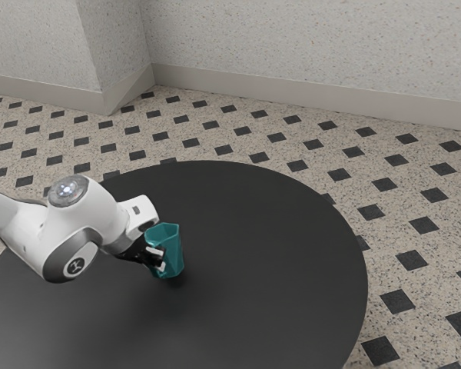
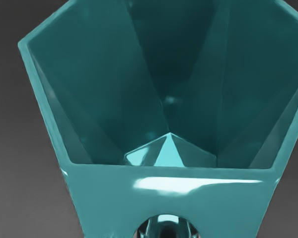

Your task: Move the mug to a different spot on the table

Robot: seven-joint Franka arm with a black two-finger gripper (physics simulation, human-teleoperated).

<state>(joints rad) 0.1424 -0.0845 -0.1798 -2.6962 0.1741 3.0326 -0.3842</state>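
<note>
Pincer (image 1: 155, 260) is pinching the mug (image 1: 171, 247) on its handle side. One black finger sits higher on that side and one lower, both right up against the teal wall.

From the pincer, the mug is at 3 o'clock in the exterior view, roughly mid-counter. It's a faceted, angular thing. Its long axis is close to upright but leaning, with the mouth pointing up toward about 11 o'clock and the base toward 5. There's a soft shadow just under the base, and I can't tell if it's touching the counter (image 1: 284, 254) or a hair off it. In the wrist view I'm looking straight down into the open mouth, with the handle hole right under the hand.

Count: one mug, one arm (image 1: 69, 231), one round black counter.

Writing-wise, there's a small mark on the arm's grey joint cap, too small to read.

Past the counter is speckled floor (image 1: 384, 154) with black squares, then a pale wall (image 1: 292, 38).
</note>
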